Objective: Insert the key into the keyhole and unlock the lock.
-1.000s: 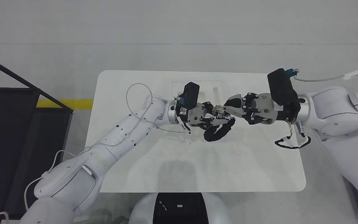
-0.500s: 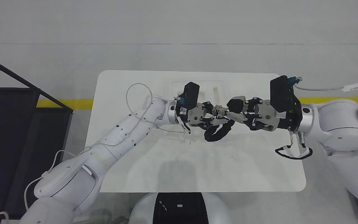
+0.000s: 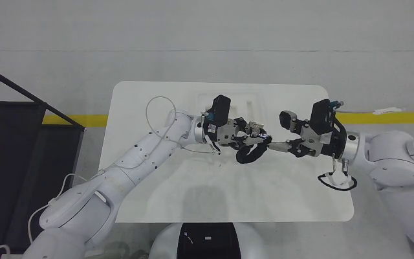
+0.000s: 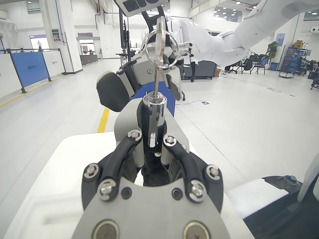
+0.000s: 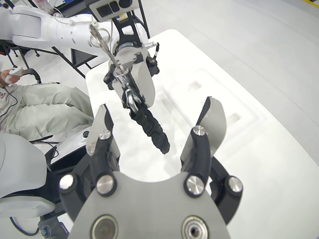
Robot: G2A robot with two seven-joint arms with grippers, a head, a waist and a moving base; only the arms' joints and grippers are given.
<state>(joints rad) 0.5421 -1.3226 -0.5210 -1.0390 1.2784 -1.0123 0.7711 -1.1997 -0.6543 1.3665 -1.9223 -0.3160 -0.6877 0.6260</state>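
My left gripper (image 3: 242,137) is shut on the lock (image 4: 154,105), a chrome cylinder with a black cable (image 5: 152,130) hanging from it, held above the middle of the white table (image 3: 162,194). The key (image 4: 159,50) sits in the keyhole, its ring (image 4: 163,50) dangling at the head. The right gripper (image 5: 157,108) hangs open a short way to the right of the key (image 3: 262,138), touching nothing. In the top view that right gripper (image 3: 283,133) faces the lock (image 3: 251,138) with its fingers spread.
A shallow moulded tray (image 5: 224,105) with small recesses is set into the table's far middle. A black cart (image 3: 39,149) stands left of the table. A yellow floor line (image 3: 74,120) runs behind it.
The right gripper was at the key's head in both earlier frames. It has now drawn back to the right with its fingers spread, leaving the key in the lock. The left arm held still.
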